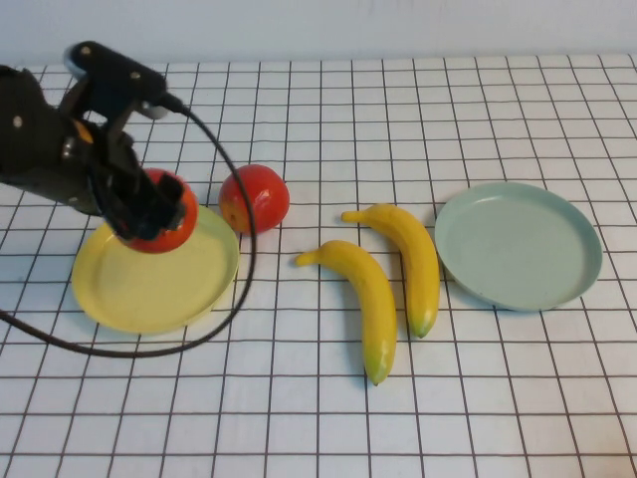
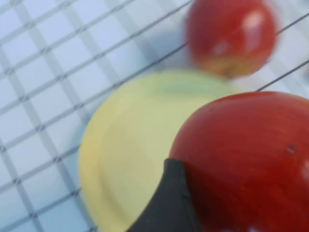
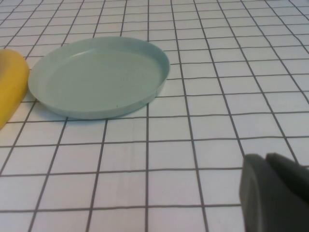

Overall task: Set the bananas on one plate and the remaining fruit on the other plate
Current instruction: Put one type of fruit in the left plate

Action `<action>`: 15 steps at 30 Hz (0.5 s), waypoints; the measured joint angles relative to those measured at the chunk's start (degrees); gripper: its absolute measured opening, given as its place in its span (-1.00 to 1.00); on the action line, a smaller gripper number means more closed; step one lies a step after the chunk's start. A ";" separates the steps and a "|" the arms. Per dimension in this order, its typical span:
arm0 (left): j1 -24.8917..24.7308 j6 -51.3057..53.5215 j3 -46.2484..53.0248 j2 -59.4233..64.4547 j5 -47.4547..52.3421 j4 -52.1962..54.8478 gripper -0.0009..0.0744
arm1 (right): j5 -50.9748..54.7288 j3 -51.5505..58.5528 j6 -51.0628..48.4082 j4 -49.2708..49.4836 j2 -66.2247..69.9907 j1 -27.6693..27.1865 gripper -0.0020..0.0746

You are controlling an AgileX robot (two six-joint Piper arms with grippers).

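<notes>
1. Nearest the camera in the high view: bare gridded tablecloth (image 1: 299,418), white with dark lines. A black cable (image 1: 214,319) loops across it at the left.
2. Two bananas (image 1: 370,304) lie on the cloth at centre, side by side and nearly touching at the upper ends. Yellow, greenish tips pointing toward the near edge. Neither is on a plate.
3. Yellow plate (image 1: 134,289) sits at the left, on the cloth. Left wrist view shows the same plate (image 2: 130,140) below the gripper.
4. Pale blue-green plate (image 1: 518,244) sits at the right, just beside the right-hand banana, nothing on it. Right wrist view shows it (image 3: 96,77) with a yellow banana end at its side.
5. Left gripper (image 1: 149,214) is over the far rim of the yellow plate, fingers clamped around a red apple (image 1: 164,214). Left wrist view: the held apple (image 2: 251,159) fills the lower right of the frame, one dark finger (image 2: 171,203) against its side.
6. Second red apple (image 1: 255,198) rests on the cloth just beyond the yellow plate's far right rim, apart from the held one; cannot tell if it touches the rim.
7. Right gripper (image 3: 275,193): only in its own wrist view, low over bare cloth, near the blue-green plate; fingers closed, holding nothing.
</notes>
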 joint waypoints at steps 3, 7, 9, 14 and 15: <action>4.34 -2.91 0.02 2.91 0.62 0.98 0.50 | 0.00 0.00 0.00 0.00 0.00 0.00 -0.99; 6.99 -5.49 0.02 8.19 0.51 0.98 0.49 | 0.00 0.00 0.00 0.00 0.00 0.00 -0.99; 7.37 -5.72 0.02 11.46 0.30 1.66 0.50 | 0.00 0.00 0.00 0.00 0.00 0.00 -0.99; 7.16 -6.47 -1.57 15.29 -0.31 3.55 0.49 | 0.00 0.00 0.00 0.00 0.00 0.00 -0.99; 7.16 -6.59 -1.88 15.41 0.04 3.55 0.49 | 0.00 0.00 0.00 0.00 0.00 0.00 -0.99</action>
